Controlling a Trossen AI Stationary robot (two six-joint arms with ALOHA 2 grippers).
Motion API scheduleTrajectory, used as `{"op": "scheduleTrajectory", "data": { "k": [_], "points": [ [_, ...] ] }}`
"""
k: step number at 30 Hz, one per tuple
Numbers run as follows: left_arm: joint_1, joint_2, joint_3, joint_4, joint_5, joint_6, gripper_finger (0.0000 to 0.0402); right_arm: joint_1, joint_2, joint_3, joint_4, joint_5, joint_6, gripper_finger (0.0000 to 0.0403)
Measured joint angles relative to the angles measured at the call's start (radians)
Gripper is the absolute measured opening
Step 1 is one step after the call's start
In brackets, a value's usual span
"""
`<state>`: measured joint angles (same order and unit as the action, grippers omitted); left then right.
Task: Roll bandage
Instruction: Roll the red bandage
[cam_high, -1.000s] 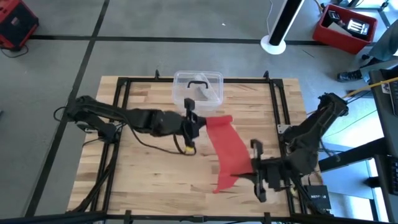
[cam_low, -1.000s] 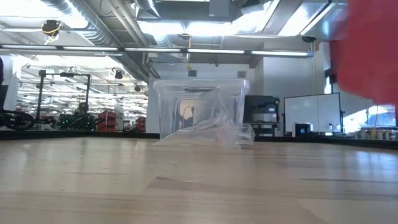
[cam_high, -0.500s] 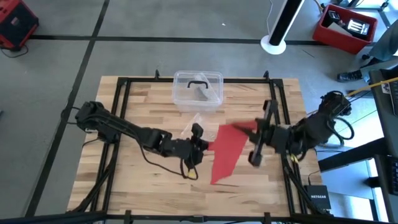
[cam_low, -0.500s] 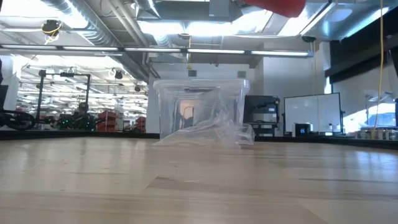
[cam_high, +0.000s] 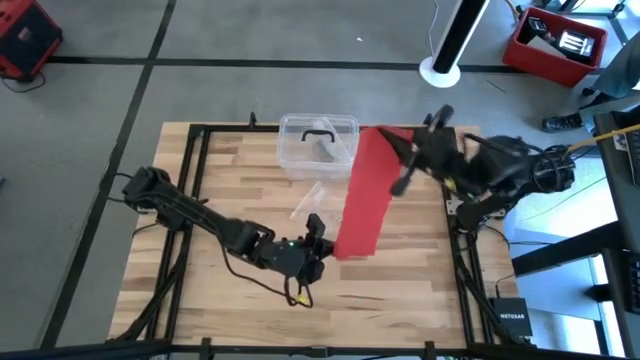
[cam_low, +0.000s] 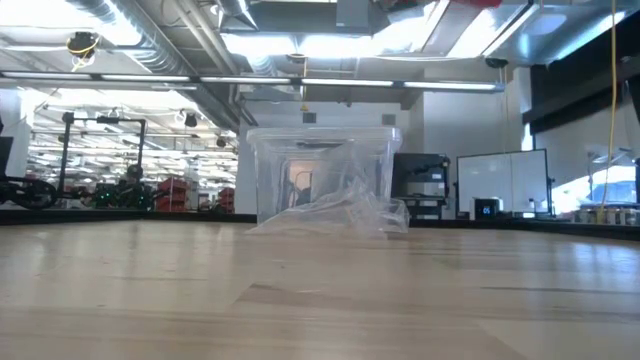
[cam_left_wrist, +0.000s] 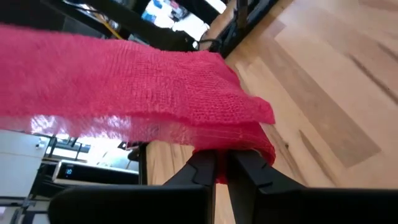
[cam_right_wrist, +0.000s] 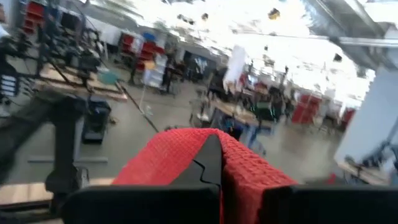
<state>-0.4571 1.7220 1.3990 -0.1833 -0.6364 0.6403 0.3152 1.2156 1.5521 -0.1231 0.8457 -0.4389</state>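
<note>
The bandage hangs stretched, its long axis running from one o'clock down to seven. The right gripper, raised near the box, pinches its upper end; the left gripper, well above the table, clamps its lower end.

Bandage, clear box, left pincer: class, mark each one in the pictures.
bandage (cam_high: 360, 195), high view, middle of the red strip.
clear box (cam_high: 318, 146), high view, its lid below the black handle.
left pincer (cam_left_wrist: 221, 165), left wrist view, between the fingertips clamping the cloth.
</note>
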Motion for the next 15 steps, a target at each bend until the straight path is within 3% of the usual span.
{"op": "scheduleTrajectory", "data": {
  "k": [8,15],
  "points": [
    [-0.007,0.037,-0.002,0.015,0.019,-0.086,0.0013,-0.260,0.011,-0.124,-0.215,-0.109,0.345,0.0011],
    [-0.010,0.104,-0.002,0.084,0.074,-0.218,0.0013,-0.405,0.012,-0.410,-0.192,-0.410,0.550,0.0102]
  ]
}}
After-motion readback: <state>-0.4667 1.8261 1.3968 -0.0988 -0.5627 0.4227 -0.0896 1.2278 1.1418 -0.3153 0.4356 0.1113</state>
